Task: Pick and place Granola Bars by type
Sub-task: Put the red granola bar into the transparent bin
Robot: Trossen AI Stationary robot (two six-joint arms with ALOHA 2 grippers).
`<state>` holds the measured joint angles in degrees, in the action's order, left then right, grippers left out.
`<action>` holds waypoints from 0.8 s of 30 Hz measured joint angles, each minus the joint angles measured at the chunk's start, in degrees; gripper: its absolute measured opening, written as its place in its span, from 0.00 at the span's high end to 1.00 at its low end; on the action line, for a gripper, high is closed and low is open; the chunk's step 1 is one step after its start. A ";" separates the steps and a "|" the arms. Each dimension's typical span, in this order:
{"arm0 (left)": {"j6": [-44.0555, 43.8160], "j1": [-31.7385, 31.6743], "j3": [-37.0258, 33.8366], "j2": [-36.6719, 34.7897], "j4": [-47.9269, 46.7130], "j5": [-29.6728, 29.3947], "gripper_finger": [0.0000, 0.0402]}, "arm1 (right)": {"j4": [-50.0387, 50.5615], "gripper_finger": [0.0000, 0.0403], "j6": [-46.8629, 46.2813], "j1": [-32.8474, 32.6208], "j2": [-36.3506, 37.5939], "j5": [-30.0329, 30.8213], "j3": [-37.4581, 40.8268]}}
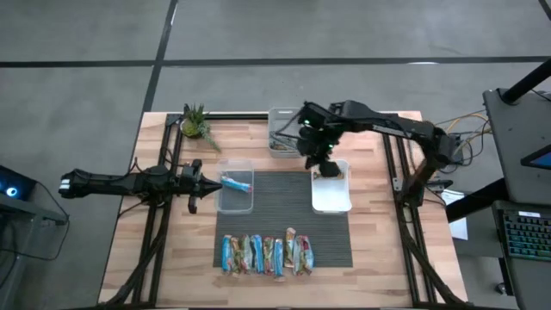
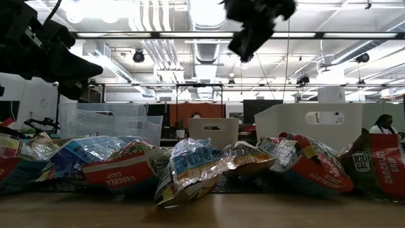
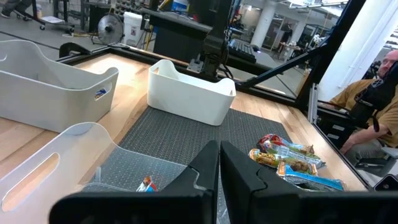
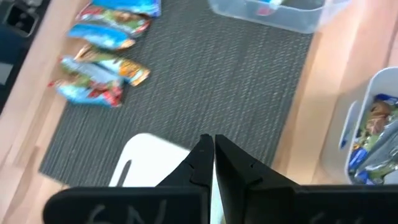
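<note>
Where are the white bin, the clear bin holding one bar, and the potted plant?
white bin (image 1: 331,200): high view, on its bare floor.
clear bin (image 1: 235,200): high view, on its bare floor below the bar.
potted plant (image 1: 196,123): high view, on its leaves.

A: Where could a hand pass near the white bin?

B: The dark mat between it and the clear bin lies bare.

A: And in front of it?

B: The row of Granola Bars blocks that edge.

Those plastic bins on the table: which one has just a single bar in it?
The clear bin nearest the left gripper: one blue-wrapped bar lies inside. The far clear bin holds several bars.
</note>
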<state>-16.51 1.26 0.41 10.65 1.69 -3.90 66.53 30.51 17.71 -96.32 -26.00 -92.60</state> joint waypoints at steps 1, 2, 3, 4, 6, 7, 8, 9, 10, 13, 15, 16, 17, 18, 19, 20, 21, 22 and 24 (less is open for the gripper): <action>0.02 0.00 0.00 -0.02 0.00 0.00 1.00 | -0.23 0.98 0.62 -0.43 1.82 0.04 1.49; 0.00 -0.02 0.02 0.00 0.00 0.00 1.00 | -0.57 0.98 1.26 -1.01 3.42 0.02 2.99; 0.00 -0.02 0.00 -0.01 0.00 0.01 1.00 | -1.00 0.98 1.83 -1.57 5.16 0.02 4.50; 0.00 0.00 0.00 -0.02 0.00 0.00 1.00 | -1.27 0.98 2.58 -2.15 6.70 0.02 5.87; 0.00 0.00 0.00 0.00 0.00 0.00 1.00 | -2.51 0.98 3.55 -3.52 9.48 0.02 8.30; 0.00 0.00 0.01 -0.01 0.00 0.01 1.00 | -2.89 0.98 4.16 -4.27 10.73 0.04 9.33; 0.00 0.00 0.02 0.00 0.00 0.00 1.00 | -3.06 0.98 4.50 -5.09 11.91 0.04 10.11; 0.00 -0.02 0.02 0.00 0.00 0.00 1.00 | -3.28 0.98 4.62 -5.88 13.01 0.04 10.71; 0.00 -0.02 0.00 0.00 0.00 0.02 1.00 | -3.67 0.98 4.59 -6.73 13.97 0.04 11.28; 0.00 0.00 0.00 0.00 0.00 0.02 1.00 | -5.31 0.98 3.46 -9.55 16.17 0.04 12.86; 0.00 0.00 0.01 -0.01 0.00 0.01 1.00 | -6.79 0.98 2.01 -11.79 17.38 0.07 13.68; 0.00 -0.01 0.00 0.00 0.00 0.00 1.00 | -7.60 0.98 1.16 -13.21 17.84 0.13 13.98; 0.00 0.00 0.00 -0.02 0.00 0.00 1.00 | -8.39 0.98 0.69 -14.71 18.27 0.17 14.18; 0.00 0.00 0.00 -0.02 0.00 0.00 1.00 | -8.98 0.98 0.24 -16.27 18.50 0.20 14.27; 0.00 0.00 0.02 0.00 0.00 0.02 1.00 | -9.64 0.98 -0.20 -17.90 18.58 0.19 14.31; 0.00 -0.02 0.02 0.00 0.00 0.00 1.00 | -10.34 0.98 -0.62 -19.53 18.57 0.21 14.37; 0.00 -0.01 0.01 -0.01 0.00 0.00 1.00 | -10.74 0.98 -1.04 -21.07 18.51 0.22 14.42; 0.00 -0.02 0.01 -0.01 0.00 0.00 1.00 | -11.09 0.98 -1.57 -22.57 18.40 0.24 14.43; 0.00 -0.02 0.00 -0.01 0.00 0.00 1.00 | -12.47 0.98 -2.96 -25.38 18.33 0.36 14.43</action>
<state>-16.51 1.23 0.40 10.64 1.69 -3.90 54.06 27.55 -7.66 -78.00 -25.64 -78.17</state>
